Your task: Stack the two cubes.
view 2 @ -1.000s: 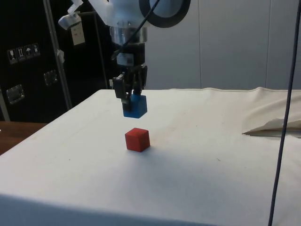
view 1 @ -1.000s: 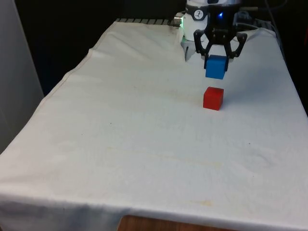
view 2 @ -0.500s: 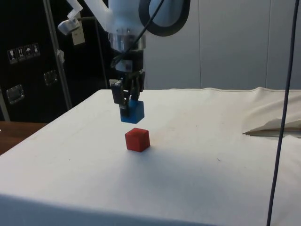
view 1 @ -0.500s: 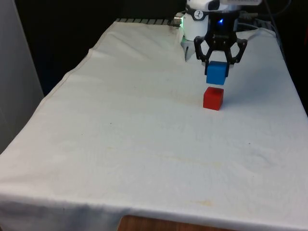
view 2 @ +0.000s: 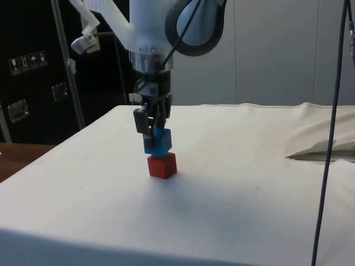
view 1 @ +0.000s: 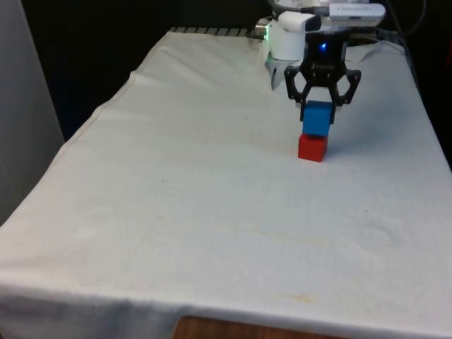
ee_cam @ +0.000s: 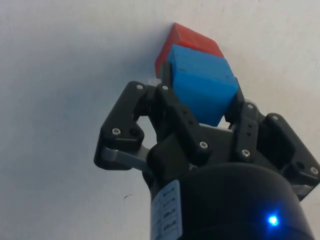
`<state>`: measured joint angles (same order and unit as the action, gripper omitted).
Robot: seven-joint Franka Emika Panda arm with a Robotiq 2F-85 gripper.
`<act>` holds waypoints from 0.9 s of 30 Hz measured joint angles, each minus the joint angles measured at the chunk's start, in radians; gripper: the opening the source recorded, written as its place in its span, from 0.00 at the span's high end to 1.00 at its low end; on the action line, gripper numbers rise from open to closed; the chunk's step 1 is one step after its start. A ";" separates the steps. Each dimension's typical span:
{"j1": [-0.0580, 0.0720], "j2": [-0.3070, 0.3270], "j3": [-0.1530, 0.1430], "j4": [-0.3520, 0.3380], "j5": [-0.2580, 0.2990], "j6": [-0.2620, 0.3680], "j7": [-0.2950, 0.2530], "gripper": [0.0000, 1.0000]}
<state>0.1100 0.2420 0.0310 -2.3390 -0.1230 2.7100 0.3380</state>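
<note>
lowered claw (view 1: 319,106) with blue cube (view 1: 317,118), now just above red cube (view 1: 312,147)

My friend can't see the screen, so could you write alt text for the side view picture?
A black two-finger gripper on a white robot arm holds a blue cube just above a red cube, its fingers shut on the blue one. The red cube sits on a table under a white cloth, with dark cabinets behind.

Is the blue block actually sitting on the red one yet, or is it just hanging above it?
Hanging just above it. In the side view the blue cube hovers just above the red cube with no cloth visible between them; the gripper grips the blue one.
</note>
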 measured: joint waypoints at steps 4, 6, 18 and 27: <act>0.000 0.009 0.000 0.000 0.000 0.013 -0.007 0.97; 0.000 0.011 0.000 -0.001 0.000 0.017 -0.008 0.97; -0.004 0.022 -0.007 -0.001 0.000 0.023 -0.035 0.97; -0.004 0.024 -0.009 -0.002 0.000 0.024 -0.044 0.97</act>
<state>0.1060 0.2660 0.0220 -2.3410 -0.1230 2.7340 0.2940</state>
